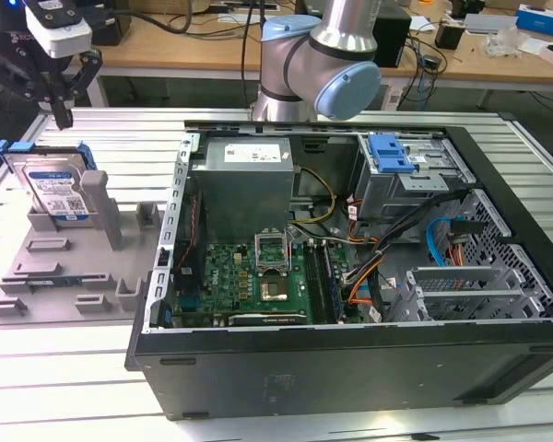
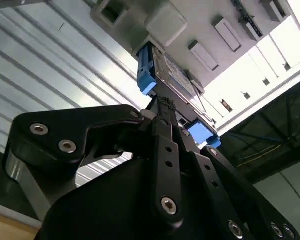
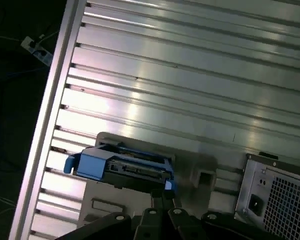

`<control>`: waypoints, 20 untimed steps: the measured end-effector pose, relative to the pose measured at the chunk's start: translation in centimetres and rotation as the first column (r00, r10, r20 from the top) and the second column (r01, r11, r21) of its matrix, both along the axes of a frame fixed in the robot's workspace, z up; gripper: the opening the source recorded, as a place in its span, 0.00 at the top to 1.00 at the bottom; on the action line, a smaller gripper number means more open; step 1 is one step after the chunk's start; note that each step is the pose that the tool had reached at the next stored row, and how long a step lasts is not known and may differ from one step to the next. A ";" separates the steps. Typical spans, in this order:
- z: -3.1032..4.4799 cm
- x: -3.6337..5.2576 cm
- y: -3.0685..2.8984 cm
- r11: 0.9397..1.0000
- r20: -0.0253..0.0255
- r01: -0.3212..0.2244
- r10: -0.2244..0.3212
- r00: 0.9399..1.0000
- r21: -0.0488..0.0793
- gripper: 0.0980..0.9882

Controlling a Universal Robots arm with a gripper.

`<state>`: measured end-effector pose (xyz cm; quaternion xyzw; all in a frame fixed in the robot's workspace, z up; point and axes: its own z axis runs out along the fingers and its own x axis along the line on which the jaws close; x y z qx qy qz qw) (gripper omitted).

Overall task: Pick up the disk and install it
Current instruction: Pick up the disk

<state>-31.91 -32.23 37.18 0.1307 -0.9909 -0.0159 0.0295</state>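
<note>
The disk (image 1: 60,191), a silver drive with a white-and-blue label in a blue carrier bracket, stands on edge in a slot of the grey holder (image 1: 64,267) at the exterior view's left. My gripper (image 1: 64,117) hangs just above the disk's top edge, fingers pointing down and pressed together, holding nothing. In the second wrist view the fingertips (image 2: 163,102) meet close in front of the disk (image 2: 172,75), between its two blue bracket ends. The first wrist view shows the disk (image 3: 125,167) edge-on just beyond the gripper (image 3: 162,197).
An open computer case (image 1: 498,166) lies at the exterior view's right, with motherboard, grey power supply (image 1: 244,184), cables and a drive bay carrying a blue latch (image 1: 390,152). The arm's base (image 1: 318,64) stands behind it. Ribbed aluminium table (image 1: 120,129) surrounds the holder.
</note>
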 end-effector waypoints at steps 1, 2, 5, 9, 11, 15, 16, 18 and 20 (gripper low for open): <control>-0.01 0.00 0.00 0.999 0.000 -0.046 0.046 0.999 0.000 0.99; -0.01 0.00 0.00 0.998 0.000 -0.070 0.070 0.998 0.000 0.99; -0.01 0.00 0.00 0.991 0.000 -0.130 0.130 0.991 0.000 0.98; -0.02 0.00 0.00 0.957 0.000 -0.289 0.289 0.957 0.000 0.64; -0.02 0.00 0.00 0.945 0.000 -0.328 0.328 0.945 0.000 0.64; -0.02 0.00 0.00 0.908 0.000 -0.418 0.418 0.908 0.000 0.49; -0.02 0.00 0.00 0.899 0.000 -0.439 0.439 0.899 0.000 0.42; -0.02 0.00 0.00 0.872 0.000 -0.489 0.489 0.872 0.000 0.42; -0.02 0.00 0.00 0.859 0.000 -0.512 0.512 0.859 0.000 0.42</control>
